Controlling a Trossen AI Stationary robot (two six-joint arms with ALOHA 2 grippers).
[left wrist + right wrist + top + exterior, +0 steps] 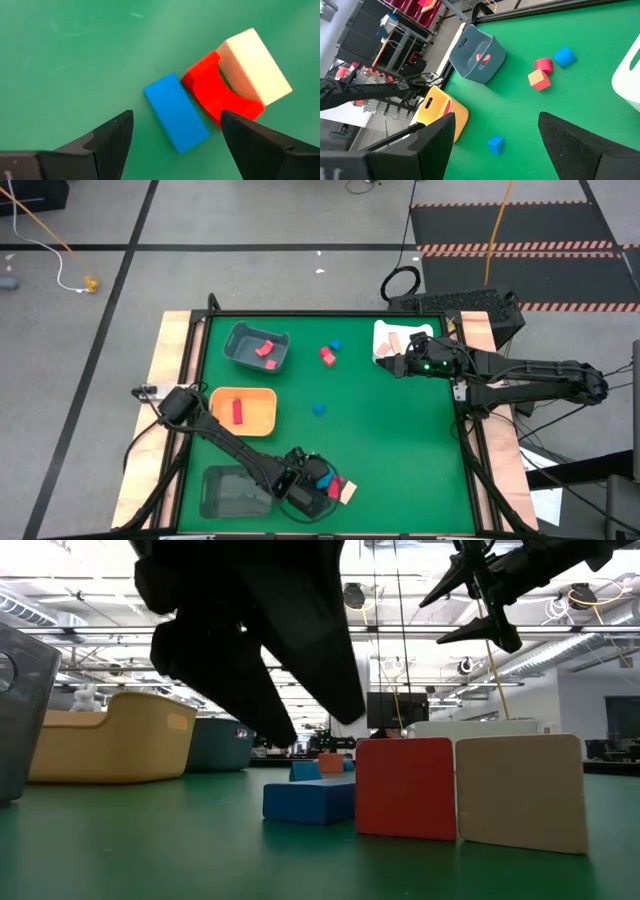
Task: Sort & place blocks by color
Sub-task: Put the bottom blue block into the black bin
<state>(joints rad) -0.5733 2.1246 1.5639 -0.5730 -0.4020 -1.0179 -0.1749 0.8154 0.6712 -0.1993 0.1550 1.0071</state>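
- The flat blue cuboid block (176, 112) lies on the green table surface (400, 450) at the near edge, just beside a red block with a curved cut-out (216, 92); that red block touches a cream cuboid block (254, 65).
- The left gripper (175, 132) hovers above the blue block with fingers spread wide, holding nothing.
- Loose blocks in mid-table: a small blue block (319, 409) alone, plus two red blocks (327, 356) and a second blue block (336, 345) close together.
- Progress judgement: the task is partly done. Some blocks sit in trays; at least six lie loose.
- The grey plastic tray (240, 350) holds red/pink pieces (266, 351).
- The orange plastic tray (262, 420) holds one red block (237, 411).
- The white tray (384, 338) holds two pale tan blocks (396, 340).
- A dark clear-walled tray (225, 492) near the left arm shows no contents that can be confirmed.
- The right gripper (495, 135) hangs over the white tray's edge, fingers wide apart and empty.
- Likely next step: close on the blue block.
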